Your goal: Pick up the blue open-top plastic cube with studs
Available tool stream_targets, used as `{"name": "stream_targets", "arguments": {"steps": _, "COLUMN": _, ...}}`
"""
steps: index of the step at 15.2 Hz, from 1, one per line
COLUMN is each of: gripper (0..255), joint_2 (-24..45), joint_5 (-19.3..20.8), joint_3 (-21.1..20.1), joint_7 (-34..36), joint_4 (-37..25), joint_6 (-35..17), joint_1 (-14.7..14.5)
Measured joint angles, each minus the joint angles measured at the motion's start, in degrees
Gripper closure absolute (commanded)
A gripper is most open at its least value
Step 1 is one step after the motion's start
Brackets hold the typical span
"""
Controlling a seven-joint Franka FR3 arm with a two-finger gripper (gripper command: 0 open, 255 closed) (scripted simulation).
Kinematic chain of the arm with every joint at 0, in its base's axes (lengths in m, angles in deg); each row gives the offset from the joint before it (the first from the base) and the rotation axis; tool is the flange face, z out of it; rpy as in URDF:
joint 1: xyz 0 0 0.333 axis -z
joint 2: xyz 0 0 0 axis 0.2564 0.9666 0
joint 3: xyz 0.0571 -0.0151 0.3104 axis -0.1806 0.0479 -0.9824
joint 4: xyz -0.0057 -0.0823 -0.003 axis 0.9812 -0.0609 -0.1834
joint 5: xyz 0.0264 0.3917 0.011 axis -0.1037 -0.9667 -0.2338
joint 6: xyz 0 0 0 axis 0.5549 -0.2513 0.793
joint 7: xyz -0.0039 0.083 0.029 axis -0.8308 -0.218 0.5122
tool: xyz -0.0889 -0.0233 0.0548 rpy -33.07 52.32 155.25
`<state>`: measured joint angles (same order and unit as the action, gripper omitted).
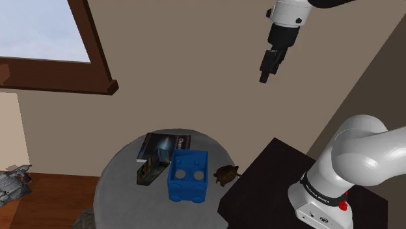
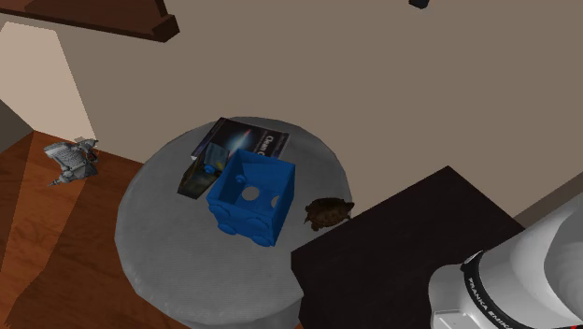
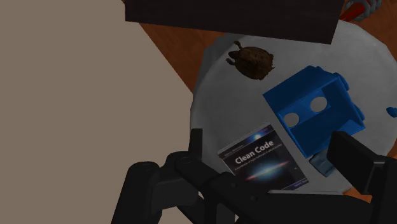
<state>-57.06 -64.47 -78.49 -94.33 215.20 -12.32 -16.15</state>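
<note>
Where the round grey table [image 1: 116, 190] sits at the shoulder view's lower left, the Clean Code book [image 1: 158, 155] comes first, lying flat behind and left of the blue studded cube [image 1: 189, 175], which stands mid-table. Just right of the cube, a brown turtle figure [image 1: 226, 174] rests near the dark stand [image 1: 270, 188]. High above, further right, the black gripper [image 1: 265, 73] hangs well clear, fingers apart, holding nothing.

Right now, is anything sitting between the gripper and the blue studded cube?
Nothing visible does. The gripper hangs high up, open air between it and the blue cube. The book and the turtle sit beside the cube, not over it.
</note>
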Motion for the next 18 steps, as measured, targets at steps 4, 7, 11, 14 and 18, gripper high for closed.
{"name": "stream_targets", "arguments": {"steps": 4, "gripper": 0, "joint_2": 1.11, "joint_5": -0.51, "joint_3": -0.56, "joint_7": 0.73, "joint_4": 2.77, "joint_6": -3.77, "joint_1": -0.24}}
{"name": "stream_targets", "arguments": {"steps": 7, "gripper": 0, "joint_2": 1.93, "joint_5": -1.79, "joint_3": -2.24, "joint_7": 2.66, "joint_4": 7.48, "joint_6": -9.26, "joint_1": -1.02}}
{"name": "stream_targets", "arguments": {"steps": 11, "gripper": 0, "joint_2": 6.28, "joint_5": -3.21, "joint_3": -4.14, "joint_7": 4.72, "joint_4": 11.11, "joint_6": -17.20, "joint_1": -1.87}}
{"name": "stream_targets", "arguments": {"steps": 14, "gripper": 0, "joint_2": 10.25, "joint_5": -4.37, "joint_3": -5.86, "joint_7": 6.52, "joint_4": 13.56, "joint_6": -23.60, "joint_1": -2.69}}
{"name": "stream_targets", "arguments": {"steps": 18, "gripper": 0, "joint_2": 17.58, "joint_5": -5.37, "joint_3": -7.95, "joint_7": 8.63, "joint_4": 15.39, "joint_6": -32.80, "joint_1": -3.40}}
